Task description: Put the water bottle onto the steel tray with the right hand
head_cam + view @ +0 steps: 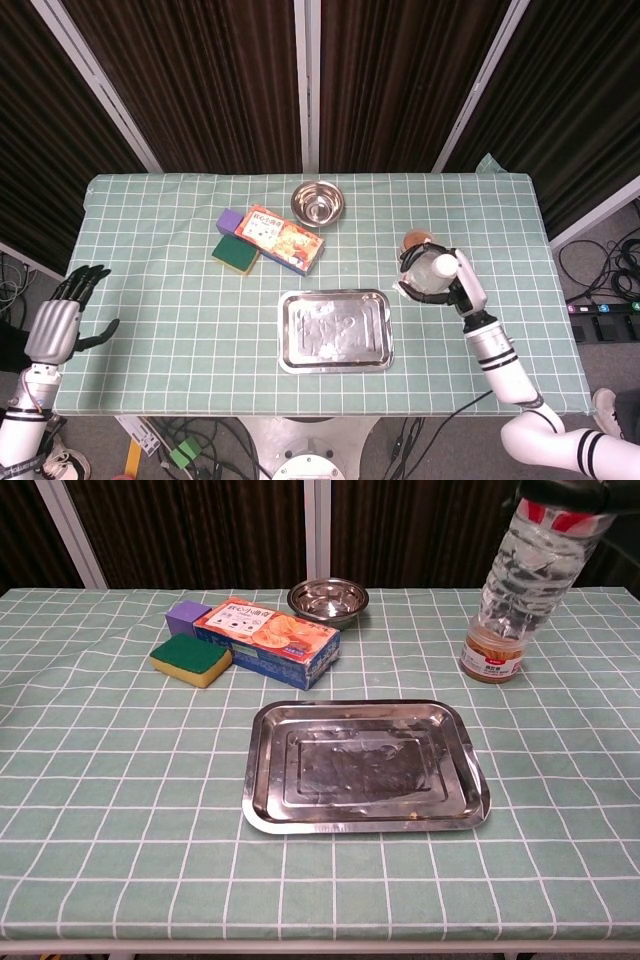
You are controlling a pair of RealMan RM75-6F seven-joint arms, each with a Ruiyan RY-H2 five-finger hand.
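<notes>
My right hand grips a clear water bottle and holds it lifted above the table, just right of the steel tray. The chest view shows the bottle hanging upright in the air in front of the orange jar, with the dark fingers wrapped round its upper part at the frame's top. The tray lies bare at the table's centre. My left hand hovers off the table's left edge with fingers spread, holding nothing.
A small orange-lidded jar stands behind the bottle. Behind the tray lie a snack box, a yellow-green sponge, a purple block and a steel bowl.
</notes>
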